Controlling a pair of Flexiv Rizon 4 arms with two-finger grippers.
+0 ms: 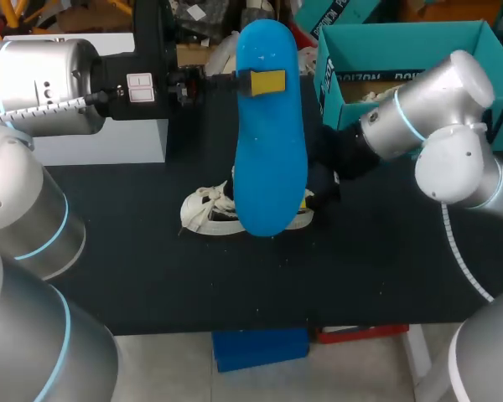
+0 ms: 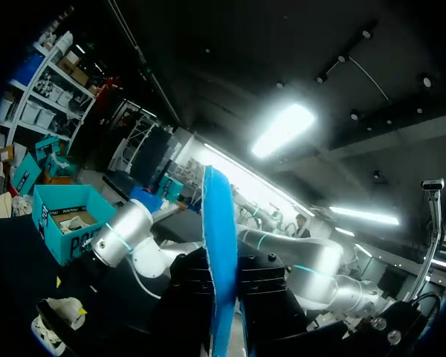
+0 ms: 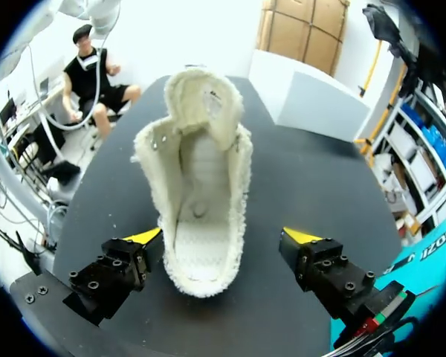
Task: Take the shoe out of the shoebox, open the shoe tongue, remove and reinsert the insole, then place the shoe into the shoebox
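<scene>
A blue insole (image 1: 271, 142) hangs high above the table, pinched at its upper end by my left gripper (image 1: 267, 82), which is shut on it. The left wrist view shows the insole (image 2: 221, 253) edge-on between the dark fingers. Below it, a white shoe (image 1: 208, 209) lies on the black table (image 1: 151, 260), partly hidden by the insole. In the right wrist view the shoe (image 3: 197, 186) has its tongue folded open and its inside is bare. My right gripper (image 3: 223, 238) stands open, its yellow tips on either side of the heel. The teal shoebox (image 1: 402, 50) stands at the back right.
A white box (image 1: 109, 138) stands at the table's back left, under my left arm. My right arm (image 1: 419, 126) reaches in just in front of the shoebox. Bare black tabletop lies in front of the shoe.
</scene>
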